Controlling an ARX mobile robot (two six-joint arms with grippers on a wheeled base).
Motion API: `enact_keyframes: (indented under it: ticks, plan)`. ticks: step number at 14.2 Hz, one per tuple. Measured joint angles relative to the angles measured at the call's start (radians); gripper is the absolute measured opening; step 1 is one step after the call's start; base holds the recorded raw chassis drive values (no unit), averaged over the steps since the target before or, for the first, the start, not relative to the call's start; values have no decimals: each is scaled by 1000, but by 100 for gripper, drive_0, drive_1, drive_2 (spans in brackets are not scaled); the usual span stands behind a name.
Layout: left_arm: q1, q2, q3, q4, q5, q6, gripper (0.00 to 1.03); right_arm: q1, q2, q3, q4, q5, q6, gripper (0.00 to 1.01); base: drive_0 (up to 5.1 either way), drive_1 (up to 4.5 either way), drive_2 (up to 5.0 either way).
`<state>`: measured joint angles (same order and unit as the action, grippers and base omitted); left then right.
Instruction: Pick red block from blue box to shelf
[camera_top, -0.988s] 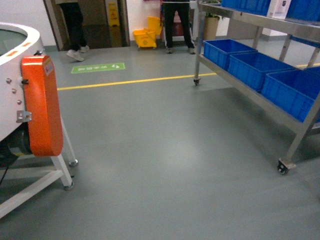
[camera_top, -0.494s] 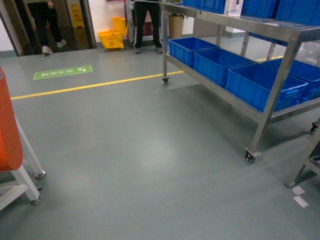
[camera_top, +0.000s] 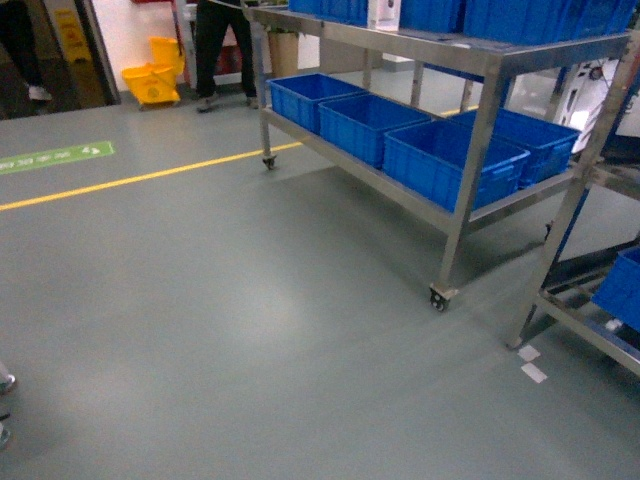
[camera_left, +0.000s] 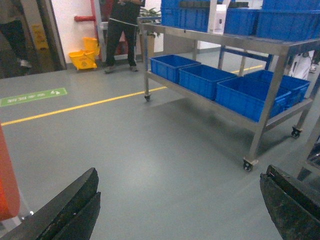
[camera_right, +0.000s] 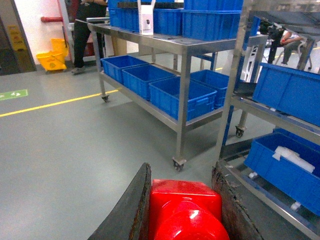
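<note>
Your right end effector (camera_right: 181, 200) is clenched on the small glossy red plastic block (camera_right: 184, 210), pinned between both fingers. Your left end effector (camera_left: 180, 205) hangs released, jaws wide. Beyond the block stands the silver stainless-steel shelf (camera_right: 182, 107) holding royal-blue ribbed crates (camera_right: 180, 95).

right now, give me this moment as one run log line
phase: carrying to shelf | right gripper: shut on red block | left gripper: open, empty | blue box: in view
</note>
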<state>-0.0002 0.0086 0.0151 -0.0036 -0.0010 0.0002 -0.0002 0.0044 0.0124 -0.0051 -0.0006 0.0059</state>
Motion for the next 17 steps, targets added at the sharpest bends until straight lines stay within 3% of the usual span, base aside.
enact_keyframes:
  ticks: [17]
  plan:
    - [0, 0, 0, 0, 0, 0, 98, 0, 0, 0, 0, 0, 0, 29, -149, -149, -149]
